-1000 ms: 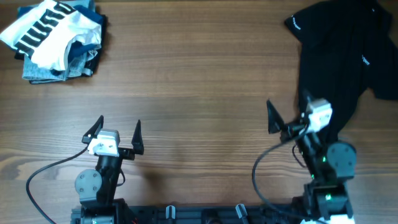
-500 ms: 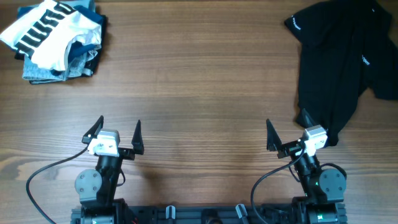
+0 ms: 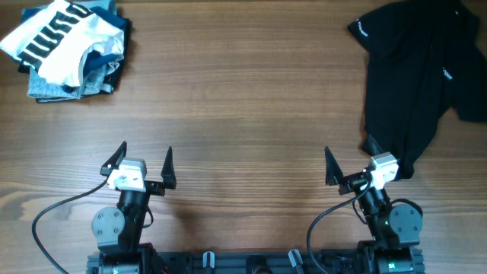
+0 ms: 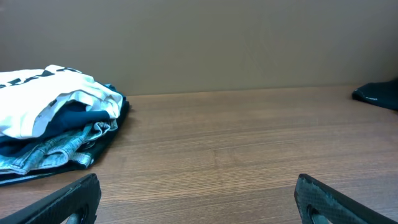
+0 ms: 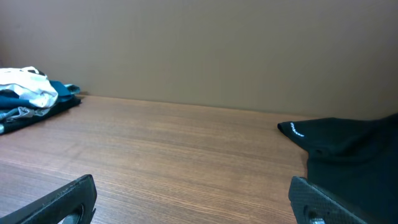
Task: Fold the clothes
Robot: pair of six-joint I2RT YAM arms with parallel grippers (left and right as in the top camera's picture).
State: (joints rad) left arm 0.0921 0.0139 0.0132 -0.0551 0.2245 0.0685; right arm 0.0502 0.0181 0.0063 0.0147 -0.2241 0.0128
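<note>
Black top point(image 3: 415, 84): it lies spread but crumpled in the upper right of the overhead frame, with its lower hem reaching down to the right gripper point(image 3: 349, 156); I judge it light, soft and limp, so it will sag and drag on the table point(image 3: 243, 99) if you lift only one point.
Where to hold: take it at two corners of the hem or at both shoulders, one gripper on each; pinch a single layer at the edge, not the bunched middle.
White T-shirt point(image 3: 57, 38): it sits on top of a pile point(image 3: 76, 80) of other clothes in the upper left of the frame; it is equally soft, and it looks loosely folded already.
Right gripper: its jaws are spread wide and hold nothing; one finger is at the hem of the black top, but you cannot tell from above if it touches.
Left gripper point(image 3: 145, 150): its jaws are also spread and empty; it is low in the frame, well apart from both garments.
Change from one second ago: the right arm has pulled back toward the bottom edge, off the hem it was over; the left arm, the pile and the black top look the same.
</note>
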